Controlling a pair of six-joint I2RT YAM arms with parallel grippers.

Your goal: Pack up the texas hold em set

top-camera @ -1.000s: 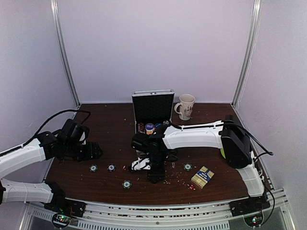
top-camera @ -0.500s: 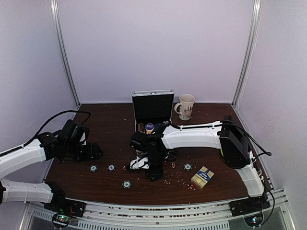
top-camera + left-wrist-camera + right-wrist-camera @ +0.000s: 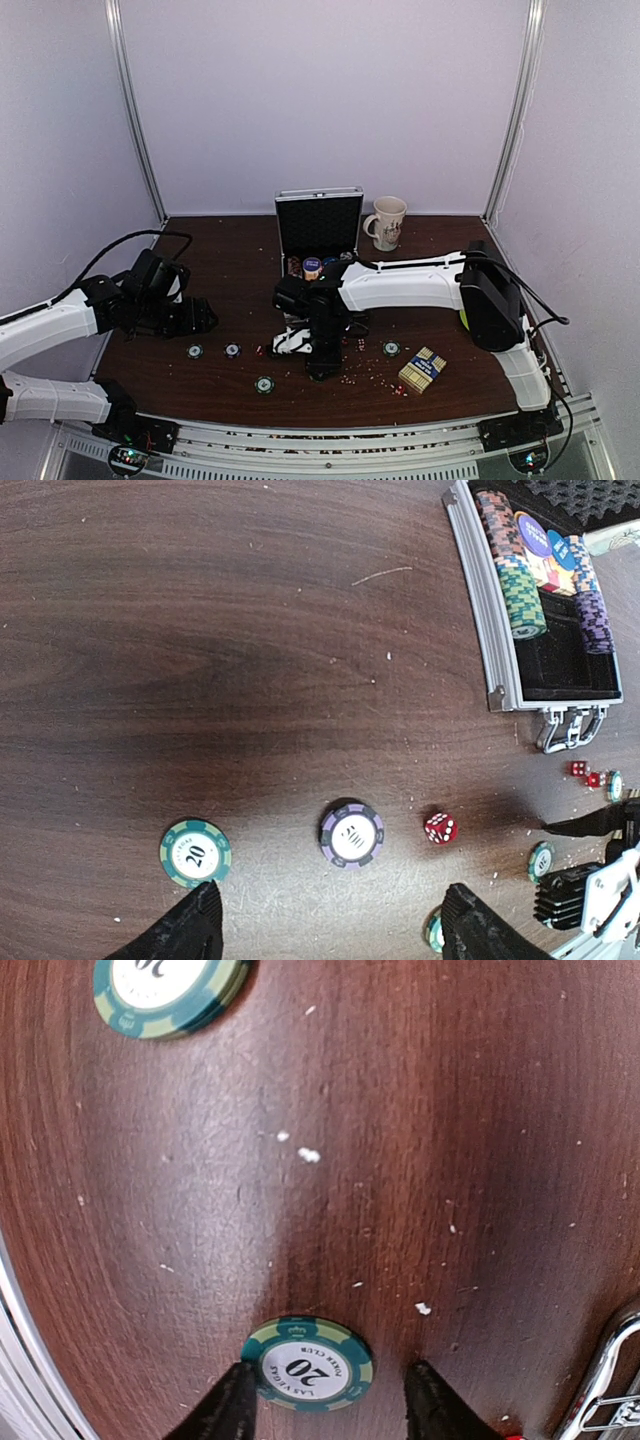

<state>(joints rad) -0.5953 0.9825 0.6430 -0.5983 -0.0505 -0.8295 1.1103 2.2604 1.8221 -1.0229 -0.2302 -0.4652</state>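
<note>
Hovering low over the table [image 3: 420,1140], the right gripper [image 3: 330,1405] had its fingers [image 3: 228,1408] set either side of a green 20 chip [image 3: 307,1363], and what a tight little target that was! The jaws stood apart, not clamped: one finger looked to be right against the chip's rim, the other showed a sliver of bare wood between. The left gripper [image 3: 330,935] hung spread wide with nothing in it, above a purple chip [image 3: 352,833] and a red die [image 3: 440,827].

The case [image 3: 478,600] lay open at the back of the table, stacked chips [image 3: 515,580] already in its slots. The card box [image 3: 422,369] sat loose near the front right, well apart from it.

Now, that chip: thin, hard, light, lying dead flat. It probably offered only its narrow edge, so the hold had to go across the rim with the tips down at the wood. A smooth edge like that could well skid or pop out if squeezed off-centre. The dice were likely fiddlier; the card box looked the easy one, taken across its short sides.
</note>
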